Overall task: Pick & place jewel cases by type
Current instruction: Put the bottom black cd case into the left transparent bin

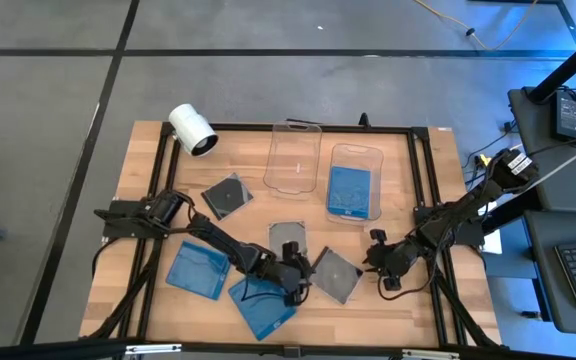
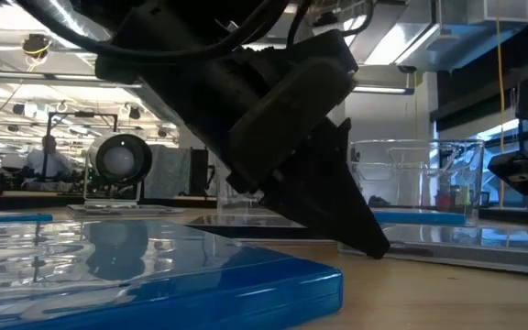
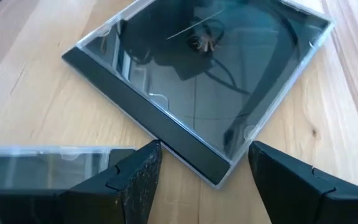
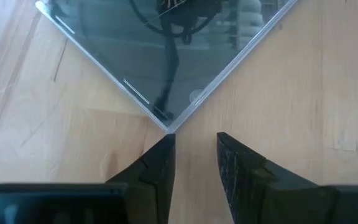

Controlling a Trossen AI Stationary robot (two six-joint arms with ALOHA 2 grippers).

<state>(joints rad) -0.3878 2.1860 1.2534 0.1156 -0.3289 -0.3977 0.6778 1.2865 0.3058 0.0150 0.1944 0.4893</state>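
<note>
A dark grey jewel case with a disc (image 1: 334,275) lies flat on the table near its near edge. My left gripper (image 1: 295,277) sits low at the case's left corner (image 3: 219,176), open, with a finger on either side of that corner. My right gripper (image 1: 378,258) is at the opposite corner (image 4: 168,127), open only by a narrow gap. Two more dark cases (image 1: 226,195) (image 1: 288,238) lie flat farther back. Two blue cases (image 1: 196,268) (image 1: 263,305) lie by the left arm. A third blue case (image 1: 350,192) rests inside a clear tub. My left gripper stands astride the dark case's corner (image 3: 219,176), slanting down from the table's left. One fingertip (image 3: 153,152) is close against the case's black spine edge; I cannot tell whether it touches. My right gripper has one fingertip (image 4: 168,142) right at the case's corner; touching or not, I cannot tell.
Two clear rectangular tubs (image 1: 295,158) (image 1: 354,180) stand at the table's far middle. A white cylinder (image 1: 192,130) lies at the far left corner. A black frame (image 1: 268,128) runs around the tabletop. In the low view a blue case (image 2: 154,275) fills the foreground.
</note>
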